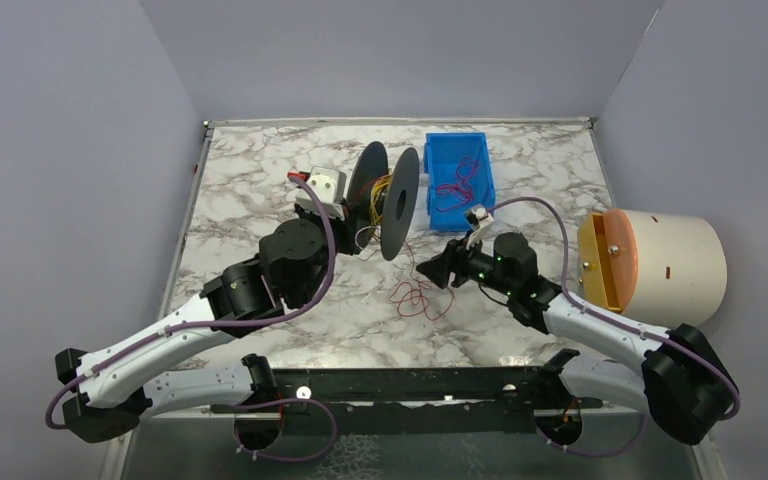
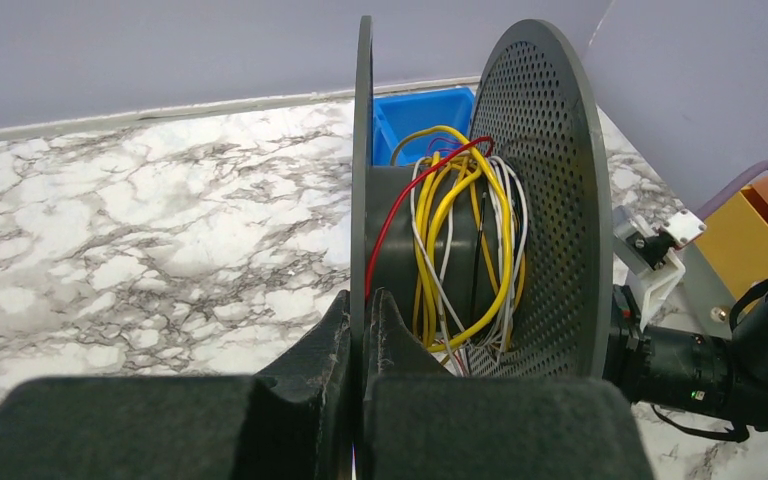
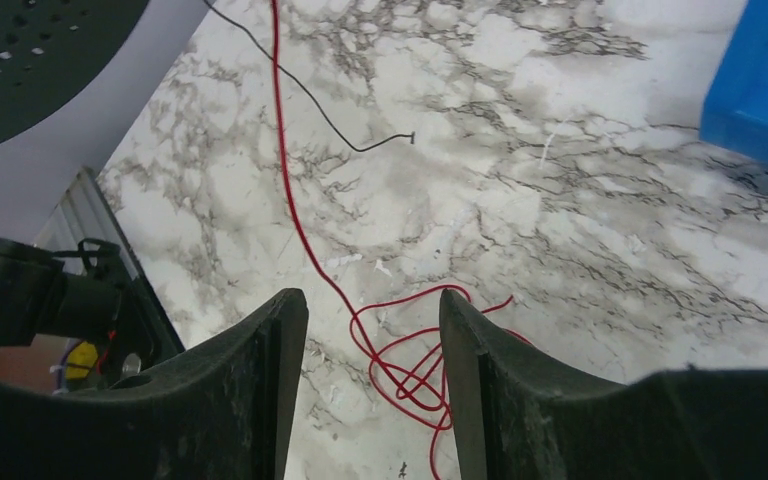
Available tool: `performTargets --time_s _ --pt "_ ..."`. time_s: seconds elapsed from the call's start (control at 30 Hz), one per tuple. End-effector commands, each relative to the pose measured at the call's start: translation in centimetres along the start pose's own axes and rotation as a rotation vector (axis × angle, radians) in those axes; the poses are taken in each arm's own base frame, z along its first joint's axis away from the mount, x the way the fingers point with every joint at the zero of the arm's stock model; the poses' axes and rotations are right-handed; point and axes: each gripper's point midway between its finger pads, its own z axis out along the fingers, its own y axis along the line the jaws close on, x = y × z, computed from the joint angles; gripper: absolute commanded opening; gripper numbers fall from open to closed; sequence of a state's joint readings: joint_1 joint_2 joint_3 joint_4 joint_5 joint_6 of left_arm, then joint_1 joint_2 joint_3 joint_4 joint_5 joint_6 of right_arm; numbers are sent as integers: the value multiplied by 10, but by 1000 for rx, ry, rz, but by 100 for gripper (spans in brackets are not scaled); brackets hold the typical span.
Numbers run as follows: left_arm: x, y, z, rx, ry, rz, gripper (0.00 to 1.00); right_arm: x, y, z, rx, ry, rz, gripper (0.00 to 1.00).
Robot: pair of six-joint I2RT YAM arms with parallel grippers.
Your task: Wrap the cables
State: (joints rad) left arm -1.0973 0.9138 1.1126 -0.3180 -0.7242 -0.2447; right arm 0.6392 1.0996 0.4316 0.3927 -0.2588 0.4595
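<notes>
Your right claw point(image 3: 373, 305) hangs about half open above a loose tangle of red wire point(image 3: 405, 365) lying on the marble table point(image 3: 580, 200). A single red strand runs from the tangle up toward the spool point(image 2: 550, 200), with a thin black wire end point(image 3: 380, 147) just beside it. Your left claw point(image 2: 360, 320) pinches the rim of the spool's near disc. The wound wires point(image 2: 430, 250) on its hub are yellow, white and red, and sit loose. Behind the spool, a blue bin point(image 1: 458, 160) holds more red wire.
</notes>
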Motion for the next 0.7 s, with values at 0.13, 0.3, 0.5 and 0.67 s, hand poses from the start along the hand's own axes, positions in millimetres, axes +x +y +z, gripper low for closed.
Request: performTargets --time_s 0.13,0.3,0.5,0.67 --pt "-46 -4 -5 12 -129 -129 0 19 16 7 -175 45 -96 59" --pt "-47 -6 -4 16 -130 -131 0 39 9 17 -187 93 -74 59" --pt "-48 -2 -1 -19 -135 -128 0 56 13 18 -236 130 -50 50" --pt "-44 -3 6 -43 -136 -115 0 67 19 16 -246 155 -23 26"
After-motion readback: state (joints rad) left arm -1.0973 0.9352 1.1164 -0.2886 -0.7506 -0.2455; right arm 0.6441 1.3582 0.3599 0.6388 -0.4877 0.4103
